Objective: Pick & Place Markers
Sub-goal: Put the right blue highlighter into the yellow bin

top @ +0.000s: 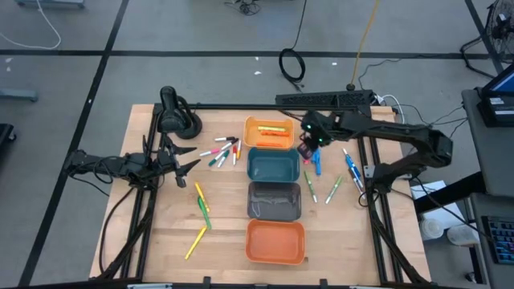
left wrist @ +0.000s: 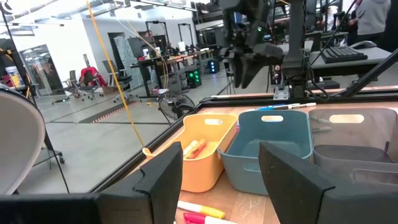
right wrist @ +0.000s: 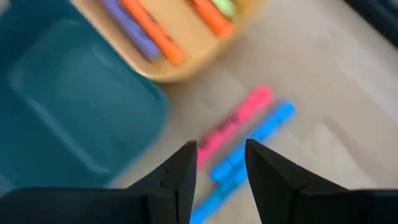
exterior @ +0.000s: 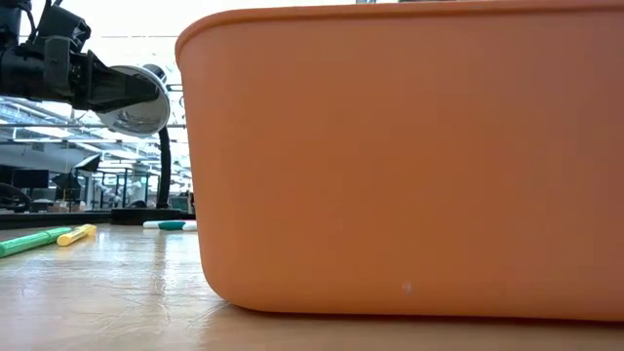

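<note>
The right gripper [right wrist: 221,163] hovers with empty jaws slightly parted over a pink marker [right wrist: 235,126] and blue marker [right wrist: 249,149] beside the teal plastic bin [right wrist: 68,106]. The left gripper [left wrist: 224,171] waits open and empty near the table's left edge

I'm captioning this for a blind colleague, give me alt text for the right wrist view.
The right gripper, fingers open, hovers over a pink marker and a blue marker lying side by side on the wooden table, beside a teal bin and a light orange bin holding markers.

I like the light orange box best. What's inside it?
Inside the light orange bin lie markers: two orange ones, a purple one and a green one. The right wrist view cuts off part of it, so more may hide there.
</note>
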You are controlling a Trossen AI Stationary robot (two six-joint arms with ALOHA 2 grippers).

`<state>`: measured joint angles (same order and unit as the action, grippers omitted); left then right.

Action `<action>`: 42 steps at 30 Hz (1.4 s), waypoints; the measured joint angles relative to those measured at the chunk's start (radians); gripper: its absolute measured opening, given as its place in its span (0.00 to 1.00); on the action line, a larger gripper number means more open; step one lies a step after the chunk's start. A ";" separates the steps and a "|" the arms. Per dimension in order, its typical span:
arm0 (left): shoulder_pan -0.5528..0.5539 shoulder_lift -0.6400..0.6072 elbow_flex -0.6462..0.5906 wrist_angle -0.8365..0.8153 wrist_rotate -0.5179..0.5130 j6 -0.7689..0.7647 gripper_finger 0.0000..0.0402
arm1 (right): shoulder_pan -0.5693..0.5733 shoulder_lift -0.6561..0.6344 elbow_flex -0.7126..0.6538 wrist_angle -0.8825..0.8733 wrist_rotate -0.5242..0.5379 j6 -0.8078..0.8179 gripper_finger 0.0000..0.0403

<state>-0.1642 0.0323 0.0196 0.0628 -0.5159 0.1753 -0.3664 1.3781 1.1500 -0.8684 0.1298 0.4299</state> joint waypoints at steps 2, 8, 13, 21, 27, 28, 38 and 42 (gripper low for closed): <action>0.000 0.000 0.000 0.000 0.000 0.000 0.53 | 0.000 -0.037 -0.056 -0.002 0.021 0.048 0.30; 0.000 0.000 0.000 0.000 0.000 0.000 0.53 | 0.000 -0.096 -0.241 0.024 0.051 0.123 0.30; 0.000 0.000 0.000 0.000 0.000 0.000 0.53 | 0.002 -0.101 -0.375 0.118 0.067 0.168 0.30; 0.000 0.000 0.000 0.000 0.000 0.000 0.53 | 0.002 -0.101 -0.469 0.255 0.049 0.191 0.29; 0.000 0.000 0.000 0.000 0.000 0.000 0.53 | 0.008 -0.101 -0.470 0.271 0.049 0.217 0.29; 0.000 0.000 0.000 0.000 0.000 0.000 0.53 | 0.014 -0.100 -0.470 0.269 0.050 0.218 0.29; 0.000 0.000 0.000 0.000 0.000 0.000 0.53 | 0.081 -0.016 -0.470 0.319 0.052 0.247 0.29; 0.000 0.000 0.000 0.000 0.000 0.000 0.53 | 0.080 0.045 -0.470 0.320 0.057 0.243 0.29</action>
<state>-0.1638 0.0322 0.0196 0.0628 -0.5159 0.1751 -0.2859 1.4229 0.6800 -0.5488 0.1871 0.6731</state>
